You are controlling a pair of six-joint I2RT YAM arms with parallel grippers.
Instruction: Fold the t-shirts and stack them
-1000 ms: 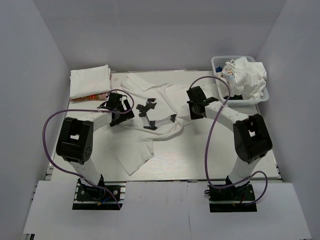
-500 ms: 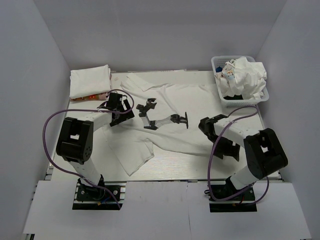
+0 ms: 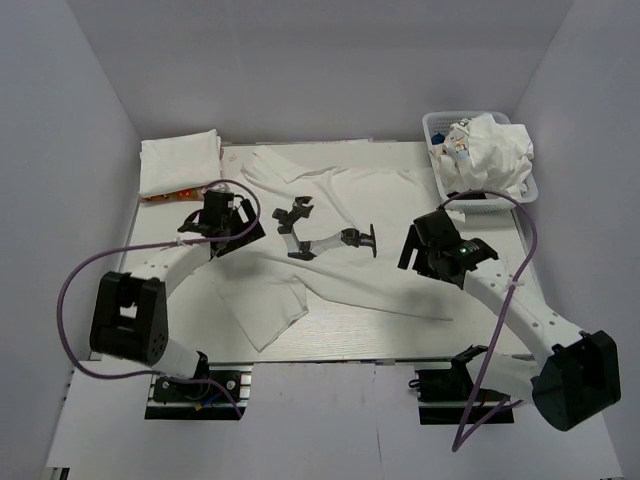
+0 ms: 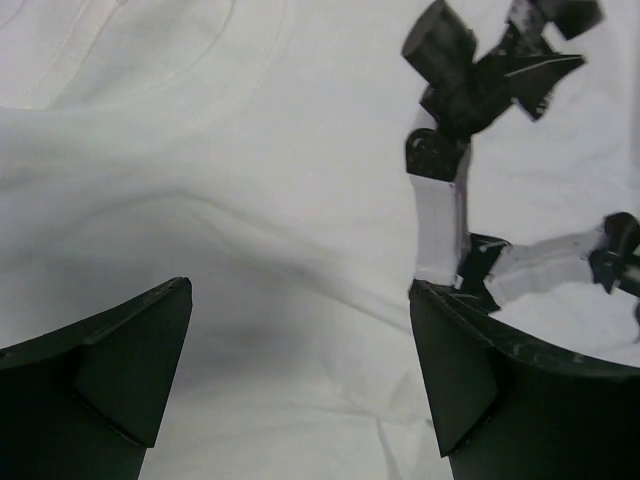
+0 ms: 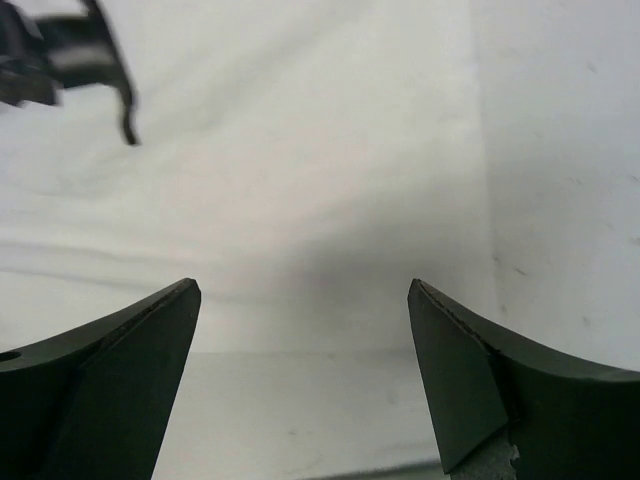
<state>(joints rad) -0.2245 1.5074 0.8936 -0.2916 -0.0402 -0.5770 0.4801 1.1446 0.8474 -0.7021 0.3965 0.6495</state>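
On the worktop, the shirt lies spread, its right side newly pulled flat. The right hand has released it and hovers wide. The left hand is wide too, so folding can likely start.

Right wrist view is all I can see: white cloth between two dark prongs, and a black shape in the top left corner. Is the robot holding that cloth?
Observer: No. From above, the right arm's jaws hang open over the right side of a white t-shirt that lies spread out; nothing is gripped.
Visitor: And that black shape?
Observer: It is the small black print on the shirt's chest. The left arm's jaws hover open over the same shirt, just to the print's left.
Visitor: Any more shirts around?
Observer: A folded white stack sits at the far left corner, and crumpled white shirts fill a white plastic lattice basket at the far right.
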